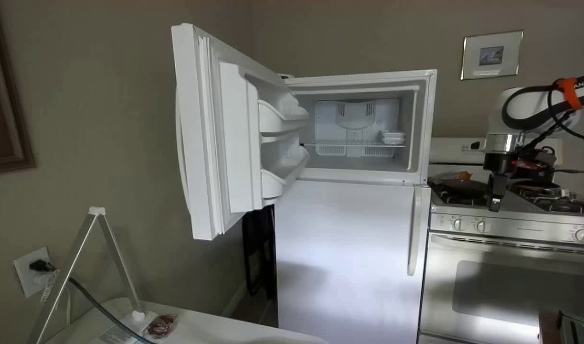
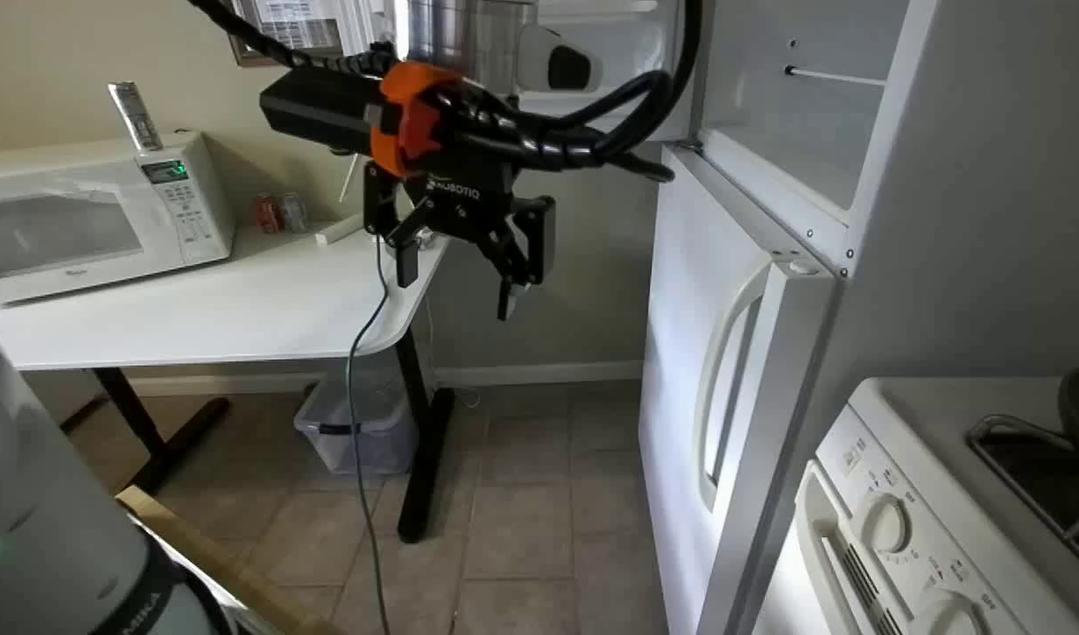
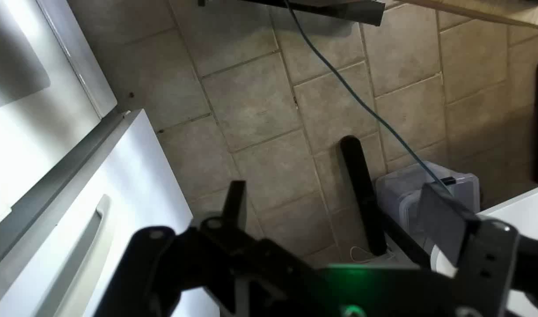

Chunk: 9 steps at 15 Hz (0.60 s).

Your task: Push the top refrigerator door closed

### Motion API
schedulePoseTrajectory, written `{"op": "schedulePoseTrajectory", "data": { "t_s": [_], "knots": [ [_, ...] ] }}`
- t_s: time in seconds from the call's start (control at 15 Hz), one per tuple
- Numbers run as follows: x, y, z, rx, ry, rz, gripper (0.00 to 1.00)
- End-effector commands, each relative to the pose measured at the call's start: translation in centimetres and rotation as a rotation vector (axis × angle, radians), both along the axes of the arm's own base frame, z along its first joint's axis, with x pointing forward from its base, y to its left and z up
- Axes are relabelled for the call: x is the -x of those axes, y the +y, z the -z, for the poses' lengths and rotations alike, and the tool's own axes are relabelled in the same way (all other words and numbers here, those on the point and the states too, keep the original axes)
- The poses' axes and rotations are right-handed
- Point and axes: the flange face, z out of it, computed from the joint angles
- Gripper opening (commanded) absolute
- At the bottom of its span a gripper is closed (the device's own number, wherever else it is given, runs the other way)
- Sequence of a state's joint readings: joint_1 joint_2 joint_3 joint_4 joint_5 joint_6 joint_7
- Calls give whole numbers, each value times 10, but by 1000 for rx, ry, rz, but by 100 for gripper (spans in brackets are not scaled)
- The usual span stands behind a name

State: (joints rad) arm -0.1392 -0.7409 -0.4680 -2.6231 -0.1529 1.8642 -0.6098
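The top refrigerator door (image 1: 237,138) stands wide open in an exterior view, swung out to the left, with its moulded white shelves showing and its long vertical handle (image 1: 181,148) on the outer side. Part of its inner side (image 2: 632,44) shows at the top of an exterior view, mostly hidden by the arm. The freezer compartment (image 1: 358,124) is open to view. My gripper (image 2: 457,287) points down, open and empty, apart from the door. It also appears at the right in an exterior view (image 1: 495,203), seen from its side, and in the wrist view (image 3: 339,211) over floor.
The taller lower door (image 1: 344,248) is shut. A stove (image 1: 506,282) with pans stands right of the refrigerator. A white table (image 2: 301,304) holds a microwave (image 2: 71,220) and cans. A cable (image 2: 363,423) hangs down to the tiled floor. A bin (image 2: 358,432) stands under the table.
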Motion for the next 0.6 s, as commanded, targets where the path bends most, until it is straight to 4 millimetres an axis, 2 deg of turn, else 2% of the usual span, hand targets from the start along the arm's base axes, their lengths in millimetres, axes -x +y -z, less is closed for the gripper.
{"op": "schedulePoseTrajectory", "data": {
  "t_s": [0.0, 0.4, 0.53],
  "knots": [
    [0, 0, 0, 0, 1, 0, 100],
    [0, 0, 0, 0, 1, 0, 100],
    [-7, 26, -20, 21, 18, 15, 100]
  ]
}}
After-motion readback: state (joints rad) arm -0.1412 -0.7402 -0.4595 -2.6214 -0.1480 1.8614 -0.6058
